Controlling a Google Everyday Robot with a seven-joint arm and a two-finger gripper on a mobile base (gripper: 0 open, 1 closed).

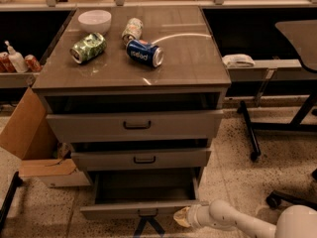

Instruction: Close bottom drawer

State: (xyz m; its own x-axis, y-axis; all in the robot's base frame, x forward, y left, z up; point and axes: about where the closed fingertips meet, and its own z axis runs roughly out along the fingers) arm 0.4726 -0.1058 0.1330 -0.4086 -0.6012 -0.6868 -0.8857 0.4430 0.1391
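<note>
The bottom drawer [119,210] stands pulled well out of the cabinet [133,89], its grey inside showing, further out than the two drawers above it. My gripper [148,224] sits low at the cabinet's foot, right against that drawer's front, to the right of its small black handle [147,212]. The white arm [233,219] reaches in from the cabinet's right. I cannot tell whether the gripper is spread or closed. On the cabinet's worktop [188,58] lie a white bowl [94,20], a green can [88,47] and a blue can [143,52].
</note>
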